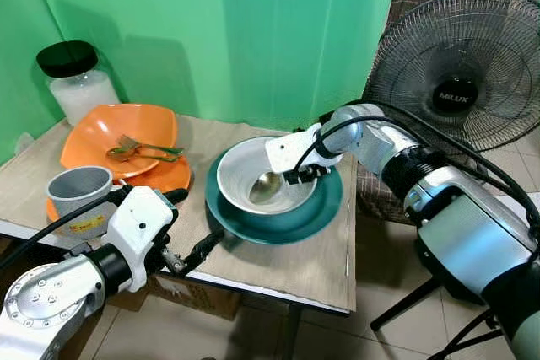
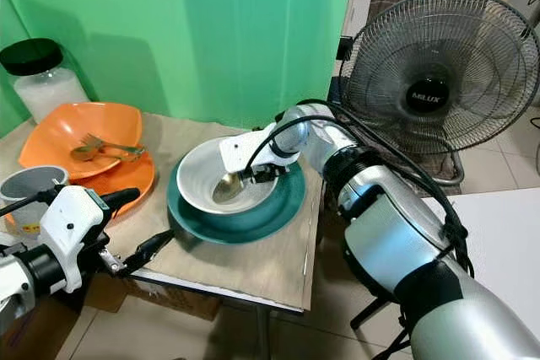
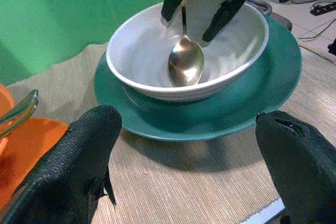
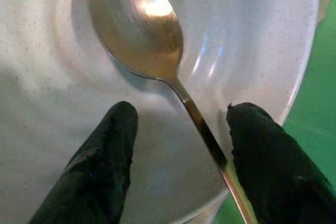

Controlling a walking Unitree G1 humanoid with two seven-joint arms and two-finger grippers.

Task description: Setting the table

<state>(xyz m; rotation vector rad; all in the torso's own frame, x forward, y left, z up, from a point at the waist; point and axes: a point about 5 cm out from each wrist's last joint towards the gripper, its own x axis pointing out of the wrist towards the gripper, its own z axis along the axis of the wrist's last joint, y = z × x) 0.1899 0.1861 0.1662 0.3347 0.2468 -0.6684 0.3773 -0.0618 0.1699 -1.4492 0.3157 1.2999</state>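
Observation:
A white bowl [image 1: 240,176] stands on a teal plate [image 1: 325,206] on the table. A metal spoon [image 1: 267,185] lies inside the bowl, its handle leaning on the far rim. My right gripper [image 1: 302,173] reaches over that rim and is open. Its two fingers stand on either side of the spoon handle [image 4: 202,127] without closing on it. My left gripper [image 1: 192,223] is open and holds nothing. It hovers at the table's front edge, just short of the teal plate [image 3: 157,121], and points at the bowl [image 3: 231,56].
Stacked orange dishes [image 1: 101,128] with a fork [image 1: 139,152] sit at the left, a grey cup [image 1: 78,190] in front of them and a jar [image 1: 76,82] behind. A standing fan [image 1: 460,69] is right of the table. The green wall is close behind.

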